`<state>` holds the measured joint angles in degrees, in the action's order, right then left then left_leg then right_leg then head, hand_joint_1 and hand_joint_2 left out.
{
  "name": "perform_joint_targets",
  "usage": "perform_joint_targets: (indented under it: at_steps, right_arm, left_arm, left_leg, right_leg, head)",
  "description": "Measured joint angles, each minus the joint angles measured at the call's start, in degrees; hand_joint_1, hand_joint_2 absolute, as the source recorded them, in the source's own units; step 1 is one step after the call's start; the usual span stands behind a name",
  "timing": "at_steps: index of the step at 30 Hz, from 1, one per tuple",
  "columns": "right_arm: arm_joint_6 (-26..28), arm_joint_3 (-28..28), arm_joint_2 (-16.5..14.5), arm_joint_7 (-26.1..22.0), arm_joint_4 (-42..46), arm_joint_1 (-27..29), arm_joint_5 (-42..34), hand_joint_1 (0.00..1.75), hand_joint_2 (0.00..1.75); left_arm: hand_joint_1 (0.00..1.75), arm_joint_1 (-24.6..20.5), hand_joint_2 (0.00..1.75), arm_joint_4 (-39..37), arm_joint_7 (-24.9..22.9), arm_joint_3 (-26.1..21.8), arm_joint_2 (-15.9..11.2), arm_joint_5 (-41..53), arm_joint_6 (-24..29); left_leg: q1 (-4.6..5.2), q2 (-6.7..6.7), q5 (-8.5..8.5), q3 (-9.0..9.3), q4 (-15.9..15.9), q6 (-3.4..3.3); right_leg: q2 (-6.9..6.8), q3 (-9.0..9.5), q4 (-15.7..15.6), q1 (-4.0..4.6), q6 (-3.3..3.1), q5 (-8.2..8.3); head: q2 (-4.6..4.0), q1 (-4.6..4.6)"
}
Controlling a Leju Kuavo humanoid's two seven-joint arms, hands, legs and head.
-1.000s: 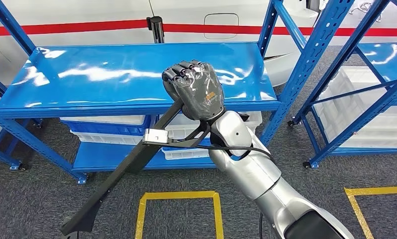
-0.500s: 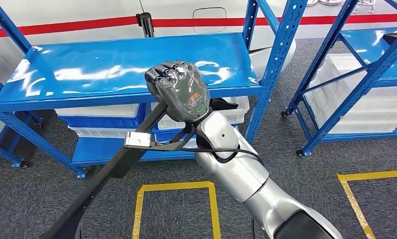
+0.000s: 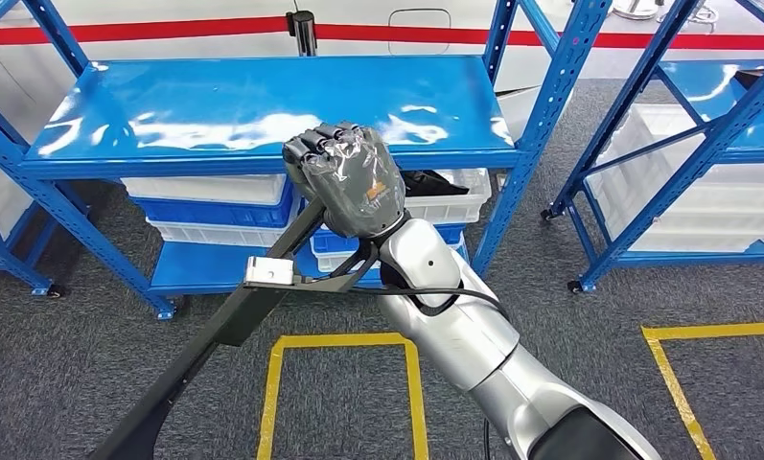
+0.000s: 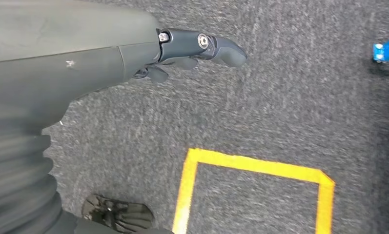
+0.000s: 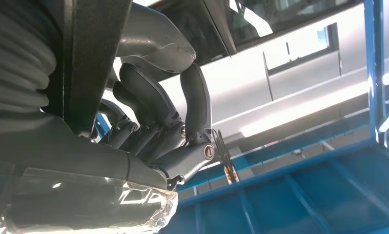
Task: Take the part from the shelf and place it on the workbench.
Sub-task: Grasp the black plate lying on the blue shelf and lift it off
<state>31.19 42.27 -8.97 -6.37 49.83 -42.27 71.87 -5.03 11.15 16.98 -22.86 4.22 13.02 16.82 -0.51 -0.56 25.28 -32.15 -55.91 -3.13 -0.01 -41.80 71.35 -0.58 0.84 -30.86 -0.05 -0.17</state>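
- Grey carpet floor (image 3: 71, 383) lies nearest, marked with a yellow taped square (image 3: 339, 341) right below the raised arm; a second yellow corner (image 3: 675, 335) sits off to the right.
- Left hand (image 4: 192, 48) hangs low over that carpet, fingers loosely out and holding nothing.
- Right hand (image 3: 347, 187) is clenched around the upper end of the part (image 3: 215, 335), a long black bar; the bar slants down from the fist toward the lower left edge of the head view.
- Progress, as I judge it: the part is off the shelf and in the grasp, so the pick looks done. Carrying and setting it on the workbench remain, and I see no workbench here.
- Beyond the fist stands the blue shelf rack (image 3: 263, 101), its top deck bare and glossy, white bins (image 3: 205, 192) on the lower tiers.
- Room to move: the bar's long tail could catch the rack's front posts or the second rack (image 3: 704, 115) at right; open carpet lies between the racks.
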Motion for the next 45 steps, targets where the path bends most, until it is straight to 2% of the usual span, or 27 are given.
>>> perform_joint_targets:
  at_steps: [1, 2, 3, 6, 8, 10, 11, 13, 15, 16, 17, 18, 20, 22, 25, 26, 28, 30, 31, 32, 33, 35, 37, 39, 41, 43, 45]
  right_arm:
    - [0.01, 0.00, 0.11, -0.07, -0.16, 0.16, -0.03, 1.75, 1.75]
    - [0.01, 0.00, 0.20, -0.13, -0.33, 0.29, -0.04, 1.75, 1.75]
    - [0.02, 0.00, 0.24, -0.21, -0.48, 0.37, -0.03, 1.75, 1.75]
    - [0.11, -0.01, 0.06, -0.38, -0.69, 0.16, -0.02, 1.75, 1.75]
    - [0.23, -0.01, -0.18, -0.46, -0.73, 0.04, -0.02, 1.75, 1.75]
    - [0.32, -0.01, -0.25, -0.50, -0.82, 0.10, 0.02, 1.75, 1.75]
    - [0.33, 0.01, -0.32, -0.51, -0.88, 0.12, 0.04, 1.75, 1.75]
    - [0.29, 0.04, -0.66, -0.52, -0.94, 0.04, 0.07, 1.75, 1.75]
    - [0.20, 0.07, -1.03, -0.52, -0.98, 0.06, 0.08, 1.75, 1.75]
    - [0.13, 0.08, -1.13, -0.52, -1.02, 0.11, 0.09, 1.75, 1.75]
    - [0.08, 0.08, -1.17, -0.52, -1.06, 0.14, 0.09, 1.75, 1.75]
    - [0.04, 0.09, -1.19, -0.52, -1.09, 0.15, 0.10, 1.75, 1.75]
    - [0.03, 0.07, -1.25, -0.52, -1.10, 0.12, 0.11, 1.75, 1.75]
    - [0.08, 0.04, -1.39, -0.53, -1.10, 0.08, 0.10, 1.75, 1.75]
    - [0.11, 0.04, -1.45, -0.58, -1.11, 0.05, 0.08, 1.75, 1.75]
    - [0.11, 0.03, -1.40, -0.58, -1.12, 0.04, 0.09, 1.75, 1.75]
    - [0.11, 0.02, -1.28, -0.58, -1.13, 0.03, 0.11, 1.75, 1.75]
    - [0.11, 0.02, -1.20, -0.57, -1.14, 0.07, 0.13, 1.75, 1.75]
    - [0.11, 0.03, -1.13, -0.57, -1.15, 0.12, 0.14, 1.75, 1.75]
    - [0.11, 0.03, -1.07, -0.56, -1.16, 0.17, 0.14, 1.75, 1.75]
    - [0.11, 0.04, -1.03, -0.56, -1.16, 0.22, 0.14, 1.75, 1.75]
    - [0.10, 0.04, -1.10, -0.56, -1.16, 0.18, 0.14, 1.75, 1.75]
    - [0.10, 0.02, -1.32, -0.55, -1.14, 0.01, 0.13, 1.75, 1.75]
    - [0.10, 0.01, -1.47, -0.51, -1.13, -0.05, 0.15, 1.75, 1.75]
    - [0.11, 0.00, -1.58, -0.50, -1.12, -0.04, 0.20, 1.75, 1.75]
    - [0.14, 0.00, -1.89, -0.46, -1.11, -0.09, 0.26, 1.75, 1.75]
    - [0.15, 0.00, -2.10, -0.35, -1.11, 0.05, 0.45, 1.75, 1.75]
  left_arm:
    - [0.00, 0.00, 1.75, 0.00, -0.01, 0.00, 0.00, 0.09, 0.02]
    - [0.00, 0.00, 1.75, 0.00, -0.02, 0.01, 0.00, 0.14, 0.03]
    - [0.00, 0.01, 1.75, 0.00, -0.02, 0.01, 0.00, 0.19, 0.04]
    - [0.00, 0.00, 1.75, 0.00, -0.01, 0.01, 0.04, 0.24, 0.15]
    - [0.00, 0.01, 1.75, 0.00, 0.03, 0.01, 0.09, 0.26, 0.20]
    - [0.00, 0.05, 1.75, 0.00, 0.04, 0.01, 0.04, 0.26, 0.24]
    - [0.00, 0.08, 1.75, -0.01, 0.03, 0.03, 0.02, 0.25, 0.27]
    - [0.00, 0.13, 1.75, -0.02, -0.03, 0.07, -0.05, 0.20, 0.39]
    - [0.00, 0.19, 1.75, -0.02, -0.11, 0.08, -0.08, 0.15, 0.54]
    - [0.00, 0.23, 1.75, -0.02, -0.14, 0.08, -0.10, 0.13, 0.62]
    - [0.00, 0.27, 1.75, -0.02, -0.14, 0.08, -0.11, 0.11, 0.66]
    - [0.00, 0.30, 1.75, -0.02, -0.12, 0.08, -0.12, 0.10, 0.70]
    - [0.00, 0.29, 1.75, -0.02, -0.04, 0.07, -0.16, 0.09, 0.80]
    - [0.00, 0.35, 1.75, -0.02, 0.04, 0.06, -0.18, 0.05, 0.86]
    - [0.00, 0.50, 1.75, -0.04, 0.06, 0.04, -0.16, 0.02, 0.99]
    - [0.00, 0.50, 1.75, -0.04, 0.05, 0.04, -0.12, 0.02, 1.07]
    - [0.00, 0.51, 1.75, -0.03, 0.05, 0.02, -0.04, 0.02, 1.18]
    - [0.00, 0.54, 1.75, -0.04, 0.05, -0.03, -0.02, 0.02, 1.22]
    - [0.00, 0.55, 1.75, -0.04, 0.05, -0.06, -0.02, 0.02, 1.23]
    - [0.00, 0.55, 1.75, -0.04, 0.05, -0.08, -0.01, 0.02, 1.23]
    - [0.00, 0.55, 1.75, -0.04, 0.05, -0.08, 0.01, 0.02, 1.23]
    - [0.00, 0.55, 1.75, -0.04, 0.05, -0.09, 0.10, 0.02, 1.22]
    - [0.00, 0.58, 1.75, -0.04, 0.05, -0.13, 0.19, 0.02, 1.19]
    - [0.00, 0.63, 1.75, -0.04, 0.05, -0.19, 0.21, 0.03, 1.14]
    - [0.00, 0.75, 1.75, -0.04, 0.05, -0.21, 0.17, 0.03, 1.15]
    - [0.00, 0.86, 1.75, -0.04, 0.04, -0.21, 0.15, 0.03, 1.19]
    - [0.00, 0.90, 1.75, -0.04, 0.00, -0.21, 0.09, 0.08, 1.20]
  left_leg:
    - [0.07, -0.01, -0.56, -0.79, -0.04, -0.03]
    - [0.12, -0.02, -1.07, -1.51, -0.07, 0.01]
    - [0.19, -0.01, -1.56, -2.17, -0.11, 0.09]
    - [0.54, -0.01, -2.76, -3.59, -0.42, 0.64]
    - [0.74, -0.08, -3.50, -4.06, -0.57, 1.17]
    - [0.56, -0.06, -3.96, -4.36, -0.69, 1.76]
    - [0.42, 0.05, -3.22, -4.78, -1.34, 2.08]
    - [0.04, 0.36, 0.84, -6.86, -6.09, 2.80]
    - [-0.32, 0.48, 5.66, -9.57, -14.22, 3.55]
    - [-0.52, 0.47, 6.64, -10.16, -17.03, 3.83]
    - [-0.73, 0.46, 6.43, -9.71, -17.75, 4.06]
    - [-0.96, 0.45, 5.28, -8.08, -16.13, 4.23]
    - [-1.40, 0.50, 3.16, -2.52, -8.60, 4.54]
    - [-1.36, 0.80, 2.74, 1.03, -3.11, 4.21]
    - [-0.99, 0.93, 2.19, 0.75, -2.04, 2.76]
    - [-0.90, 0.83, 1.66, 0.33, -1.89, 2.10]
    - [-0.78, 0.56, 0.39, -0.87, -1.57, 0.76]
    - [-0.43, 0.45, -0.75, -2.41, -1.61, 0.19]
    - [-0.28, 0.42, -1.33, -3.16, -1.63, 0.12]
    - [-0.13, 0.42, -1.92, -3.91, -1.65, 0.11]
    - [0.03, 0.42, -2.49, -4.59, -1.67, 0.14]
    - [0.29, 0.45, -3.55, -5.69, -1.69, 0.27]
    - [0.49, 0.45, -4.54, -6.33, -1.65, 0.70]
    - [0.41, 0.36, -5.53, -6.53, -1.40, 1.42]
    - [0.16, 0.39, -5.66, -6.97, -1.38, 2.15]
    - [-0.06, 0.58, -1.98, -8.67, -5.10, 2.89]
    - [-0.43, 0.69, 3.80, -11.29, -13.50, 3.68]
  right_leg:
    - [0.00, -0.30, 2.47, 0.00, 0.24, -0.79]
    - [0.00, 0.42, 2.83, 0.01, 0.63, -0.62]
    - [-0.01, 2.31, 0.94, 0.01, 1.01, 0.22]
    - [-0.02, 11.18, -11.26, 0.36, 1.01, 2.12]
    - [-0.01, 13.69, -15.38, 0.69, 0.53, 2.00]
    - [0.00, 13.34, -15.75, 0.30, -0.08, 2.52]
    - [-0.02, 13.08, -15.86, -0.03, -0.54, 2.95]
    - [-0.13, 12.18, -16.06, -0.62, -1.49, 4.02]
    - [-0.19, 10.82, -15.93, -0.51, -1.82, 5.02]
    - [-0.19, 10.18, -15.84, -0.49, -1.74, 5.47]
    - [-0.19, 9.53, -15.68, -0.52, -1.58, 5.87]
    - [-0.19, 8.91, -15.43, -0.58, -1.38, 6.19]
    - [-0.16, 7.75, -14.73, -0.61, -0.91, 6.66]
    - [-0.13, 6.98, -14.18, -0.37, -0.19, 7.14]
    - [-0.11, 6.41, -14.11, -0.06, 1.29, 8.04]
    - [-0.09, 5.85, -13.60, -0.03, 1.49, 7.56]
    - [-0.06, 3.76, -9.17, -0.02, 0.99, 4.01]
    - [-0.03, 1.22, -1.20, -0.12, 0.32, -0.74]
    - [-0.03, 0.58, 1.98, -0.12, 0.42, -1.98]
    - [-0.03, 0.91, 3.36, -0.07, 0.72, -2.21]
    - [-0.03, 2.33, 2.52, 0.02, 1.09, -1.57]
    - [-0.03, 8.02, -4.75, 0.41, 1.13, 0.30]
    - [-0.11, 13.23, -12.59, 1.00, 0.32, 0.72]
    - [-0.13, 14.29, -15.40, 1.37, -0.34, 0.83]
    - [-0.13, 13.71, -16.08, 0.64, -1.12, 2.15]
    - [-0.24, 13.21, -16.79, -0.17, -2.11, 3.86]
    - [-0.34, 12.04, -16.85, -0.21, -2.43, 5.10]
  head:
    - [0.00, 0.01]
    - [-0.01, 0.03]
    - [0.00, 0.03]
    - [0.01, 0.02]
    - [0.00, -0.07]
    - [-0.01, -0.11]
    - [0.00, -0.12]
    - [-0.01, -0.21]
    - [-0.01, -0.34]
    - [0.00, -0.34]
    - [0.01, -0.34]
    - [0.00, -0.35]
    - [0.00, -0.37]
    - [0.00, -0.27]
    - [-0.01, -0.05]
    - [0.00, -0.01]
    - [-0.01, 0.19]
    - [-0.01, 0.37]
    - [-0.01, 0.38]
    - [0.00, 0.41]
    - [0.00, 0.44]
    - [0.00, 0.43]
    - [0.00, 0.39]
    - [0.00, 0.36]
    - [0.01, 0.39]
    - [0.01, 0.21]
    - [0.01, -0.05]
